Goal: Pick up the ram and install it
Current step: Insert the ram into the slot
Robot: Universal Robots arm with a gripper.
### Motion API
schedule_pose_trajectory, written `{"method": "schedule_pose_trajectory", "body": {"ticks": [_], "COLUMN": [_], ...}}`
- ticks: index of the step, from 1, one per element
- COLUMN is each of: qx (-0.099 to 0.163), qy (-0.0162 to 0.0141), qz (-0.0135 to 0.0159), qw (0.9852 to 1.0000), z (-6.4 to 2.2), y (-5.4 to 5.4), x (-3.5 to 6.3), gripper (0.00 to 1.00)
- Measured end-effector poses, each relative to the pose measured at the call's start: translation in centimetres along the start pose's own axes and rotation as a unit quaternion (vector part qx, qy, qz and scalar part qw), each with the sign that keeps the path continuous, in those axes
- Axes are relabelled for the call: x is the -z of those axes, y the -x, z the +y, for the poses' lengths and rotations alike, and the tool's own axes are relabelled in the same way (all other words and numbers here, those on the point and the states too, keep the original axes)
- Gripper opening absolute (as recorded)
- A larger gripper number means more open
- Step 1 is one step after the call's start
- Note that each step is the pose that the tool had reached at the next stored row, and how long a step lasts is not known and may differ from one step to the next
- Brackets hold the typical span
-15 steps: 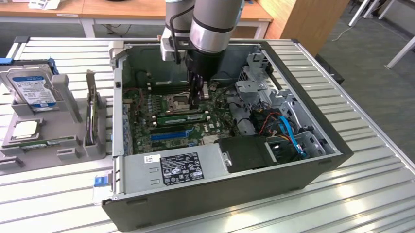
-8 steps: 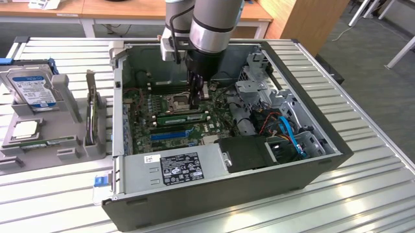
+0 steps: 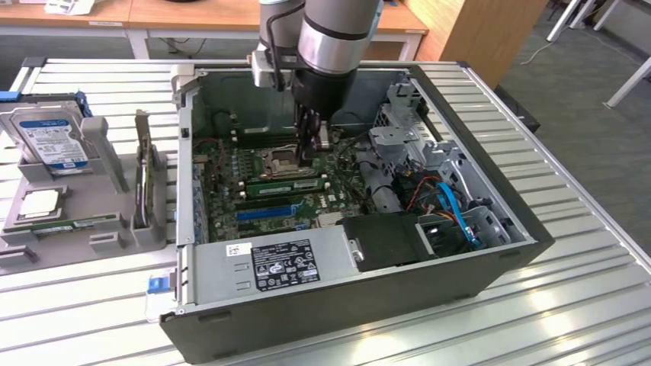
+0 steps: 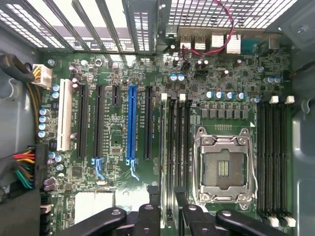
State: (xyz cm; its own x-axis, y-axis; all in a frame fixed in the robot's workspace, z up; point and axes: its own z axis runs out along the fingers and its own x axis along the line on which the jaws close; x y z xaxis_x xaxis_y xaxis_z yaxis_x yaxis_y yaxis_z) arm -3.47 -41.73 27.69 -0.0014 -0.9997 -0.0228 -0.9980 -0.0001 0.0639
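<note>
Your tool (image 4: pixel 166 192) hangs low inside the open case (image 3: pixel 356 305), squared over the memory slots (image 4: pixel 176 147) beside the processor socket (image 4: pixel 224 164), apparently so the ram (image 3: pixel 287 185), standing edge-up in its slot there, meets straight downward pressure; you cannot tell whether the tool is clenched or released.

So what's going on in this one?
A robot arm has its gripper down inside an open computer case, close over the motherboard beside the empty processor socket. A green ram stick sits along the board right next to that socket, near the gripper. Whether the gripper has hold of it, or whether it is fully seated, can't be told.
</note>
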Motion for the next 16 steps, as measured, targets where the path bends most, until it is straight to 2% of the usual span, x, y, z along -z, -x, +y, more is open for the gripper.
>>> {"method": "schedule_pose_trajectory", "body": {"ticks": [16], "qx": [0.0], "qy": [0.0], "qz": [0.0], "qw": [1.0], "z": [0.15], "y": [0.1], "x": [2.34], "gripper": [0.25]}}
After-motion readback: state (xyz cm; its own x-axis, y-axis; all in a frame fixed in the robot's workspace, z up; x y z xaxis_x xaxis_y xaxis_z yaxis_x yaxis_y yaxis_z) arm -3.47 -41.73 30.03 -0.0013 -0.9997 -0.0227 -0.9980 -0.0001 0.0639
